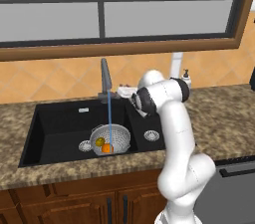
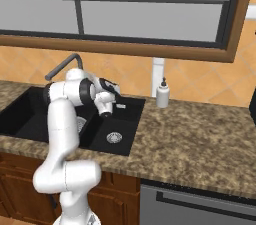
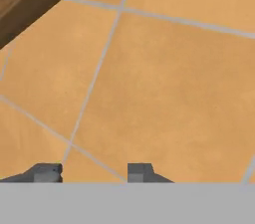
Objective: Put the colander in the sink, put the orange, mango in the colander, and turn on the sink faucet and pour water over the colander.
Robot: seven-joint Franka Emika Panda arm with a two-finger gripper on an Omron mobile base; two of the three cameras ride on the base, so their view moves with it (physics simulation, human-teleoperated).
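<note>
- Brown wooden cabinet doors (image 1: 74, 205) run below the counter's front edge, nearest the cameras, with a grey appliance front (image 2: 195, 206) beside them to the right.
- Speckled granite counter (image 2: 200, 134) surrounds the black double-basin sink (image 1: 55, 123), the landmark of this kitchen scene.
- Inside the sink's larger basin, towards its front right corner, sits the silvery perforated colander (image 1: 117, 136), upright beside a round silver drain (image 1: 85, 145).
- Both fruits lie in the colander: the yellow-green mango (image 1: 100, 142) to the left and the bright orange (image 1: 107, 148) just beside it at the front.
- A thin blue stream of water (image 1: 109, 118) falls straight from the spout into the colander, landing by the orange.
- The sink's smaller basin, to the right, shows its own silver drain (image 1: 152, 135).
- The white arm (image 1: 177, 133) rises in front of the sink's right end and bends back over the divider, its wrist above the rear rim.
- The gripper (image 3: 93, 173) points at the orange tiled backsplash (image 3: 164, 78) behind the sink; its two dark fingertips (image 3: 47, 172) stand part-way apart with nothing between them.
- The dark grey sink faucet (image 1: 105, 76) stands at the sink's rear edge, its spout arching forward over the larger basin.
- A white soap dispenser bottle (image 2: 162, 94) stands on the counter behind the sink's right rear corner.
- Above the backsplash, a wood-framed window (image 1: 124, 14) with blinds closes the scene.
</note>
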